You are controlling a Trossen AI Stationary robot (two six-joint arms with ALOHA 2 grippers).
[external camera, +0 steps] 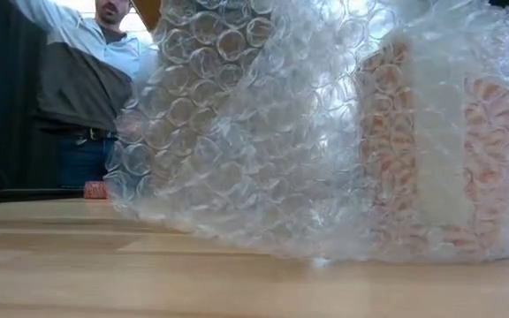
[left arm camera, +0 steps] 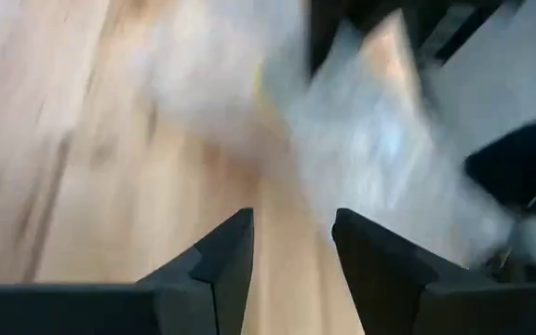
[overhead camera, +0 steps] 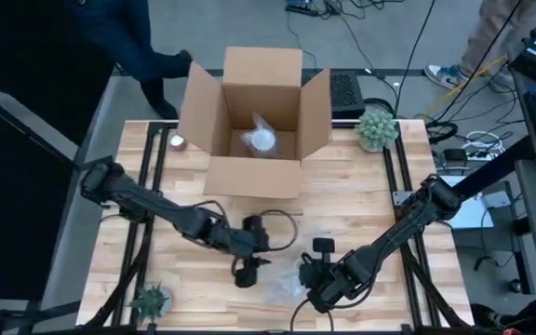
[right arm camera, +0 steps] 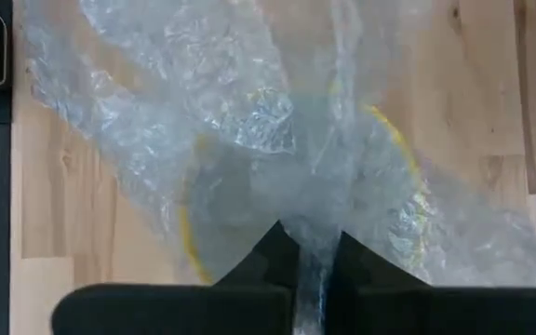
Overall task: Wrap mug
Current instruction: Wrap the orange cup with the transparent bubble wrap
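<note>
The mug [external camera: 431,150] sits near the front edge of my bench [overhead camera: 361,200], swaddled in bubble wrap [external camera: 263,132], and I can make out little of it: in the low view only blurred orange-and-white bands show through the bubbles, and its handle and rim are lost to me. From my right wrist a curved yellow line glints through the plastic, perhaps its rim, though I cannot be sure. From above, the bundle [overhead camera: 285,279] reads only as a pale crumpled patch between my two pincers.

My right pincer [right arm camera: 310,256] has its fingers drawn almost together, pinching a twisted fold of the bubble wrap [right arm camera: 249,130] between the tips. In the high view it [overhead camera: 313,277] lies just to the right of the bundle.

My left pincer [left arm camera: 291,247] stands partly open with nothing between its fingers; the view past them is smeared, showing wood and a pale mass of wrap I cannot resolve. From above it [overhead camera: 247,270] sits just to the left of the bundle.

Farther back stands an open cardboard box [overhead camera: 254,121] holding another wrapped lump [overhead camera: 261,140], whose contents I cannot see. A small potted plant [overhead camera: 377,128] stands at the far right corner, another [overhead camera: 152,301] at the near left. A person [external camera: 82,79], cut off at the frame's top, stands beyond the bench.
</note>
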